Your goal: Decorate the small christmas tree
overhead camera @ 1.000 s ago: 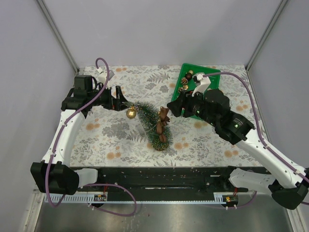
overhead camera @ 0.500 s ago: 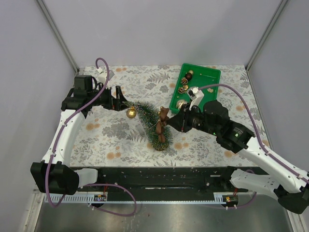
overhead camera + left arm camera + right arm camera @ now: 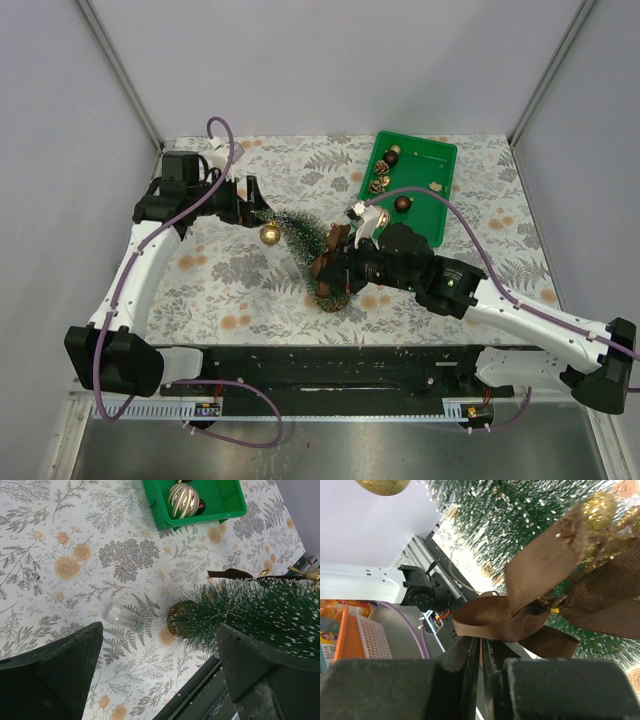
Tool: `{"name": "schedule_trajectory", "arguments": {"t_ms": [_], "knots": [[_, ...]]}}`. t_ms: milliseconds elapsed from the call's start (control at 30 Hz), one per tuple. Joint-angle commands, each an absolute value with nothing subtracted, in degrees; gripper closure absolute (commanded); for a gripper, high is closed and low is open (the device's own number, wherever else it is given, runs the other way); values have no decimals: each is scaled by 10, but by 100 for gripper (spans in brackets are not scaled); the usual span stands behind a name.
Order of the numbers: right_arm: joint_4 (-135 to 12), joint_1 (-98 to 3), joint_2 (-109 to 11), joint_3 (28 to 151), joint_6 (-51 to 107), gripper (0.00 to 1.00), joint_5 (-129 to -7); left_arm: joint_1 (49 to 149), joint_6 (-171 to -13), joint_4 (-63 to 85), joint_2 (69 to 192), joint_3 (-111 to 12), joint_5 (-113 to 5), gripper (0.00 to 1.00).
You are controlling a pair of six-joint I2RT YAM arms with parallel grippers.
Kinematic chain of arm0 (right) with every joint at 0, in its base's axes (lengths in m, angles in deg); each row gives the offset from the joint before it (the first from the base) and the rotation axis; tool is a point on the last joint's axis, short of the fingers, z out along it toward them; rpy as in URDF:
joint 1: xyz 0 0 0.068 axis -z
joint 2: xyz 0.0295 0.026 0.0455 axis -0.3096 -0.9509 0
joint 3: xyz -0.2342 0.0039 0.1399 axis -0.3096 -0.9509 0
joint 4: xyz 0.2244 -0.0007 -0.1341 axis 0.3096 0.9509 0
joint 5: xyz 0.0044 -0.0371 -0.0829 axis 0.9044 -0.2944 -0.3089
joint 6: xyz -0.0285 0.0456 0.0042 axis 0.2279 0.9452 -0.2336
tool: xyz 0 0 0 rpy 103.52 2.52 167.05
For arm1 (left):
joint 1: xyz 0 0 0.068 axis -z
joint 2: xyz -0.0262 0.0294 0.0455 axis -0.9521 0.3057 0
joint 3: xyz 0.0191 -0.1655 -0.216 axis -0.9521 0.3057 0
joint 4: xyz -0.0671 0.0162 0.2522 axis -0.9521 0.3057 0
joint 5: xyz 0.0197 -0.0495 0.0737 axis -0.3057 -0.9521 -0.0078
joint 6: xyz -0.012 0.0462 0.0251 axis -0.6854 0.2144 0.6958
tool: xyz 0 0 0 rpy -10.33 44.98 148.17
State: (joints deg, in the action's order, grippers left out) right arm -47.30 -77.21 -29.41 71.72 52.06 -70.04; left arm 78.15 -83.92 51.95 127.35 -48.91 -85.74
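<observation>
One floral counter [image 3: 230, 290], printed with grey ferns and orange blossoms, fills a booth with plain grey walls and metal corner posts.

Toward the far right stands a green bin [image 3: 420, 160] holding small brown and dark ornaments. The left wrist view also shows a ribbed pale-gold ball [image 3: 182, 499] in it. A small clear plastic piece [image 3: 123, 617] lies on the counter near the tree's foot. From above, the right arm crosses the middle and hides part of the tree's lower half.

The small christmas tree [image 3: 300, 235] stands at the counter's centre, with its tip toward the left arm and its wooden disc base toward the near edge. Its bristles are dark green with white-flecked tips. A gold ball [image 3: 270, 234] hangs near the tip, and a brown ribbon bow [image 3: 545, 605] with a glittery gold piece sits against the middle.

The right fingers [image 3: 460, 680] are pressed nearly together, pinching a loop of the bow. The left fingers [image 3: 60, 670] are spread wide by the tree's tip; I cannot tell whether either touches it.
</observation>
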Motion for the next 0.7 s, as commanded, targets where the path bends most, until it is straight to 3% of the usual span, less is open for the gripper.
{"name": "schedule_trajectory", "arguments": {"t_ms": [0,100,400,667], "knots": [[-511,-782,-295,729,518,88,-750,795,-840,494,1279,-521,-849,1],[-507,-786,-286,722,518,82,-773,799,-839,494,1279,-522,-848,1],[-437,-795,-231,778,488,48,-760,800,-831,495,1269,-518,-833,1],[-322,-795,-238,939,417,38,-874,791,-830,514,1272,-532,-833,1]]}}
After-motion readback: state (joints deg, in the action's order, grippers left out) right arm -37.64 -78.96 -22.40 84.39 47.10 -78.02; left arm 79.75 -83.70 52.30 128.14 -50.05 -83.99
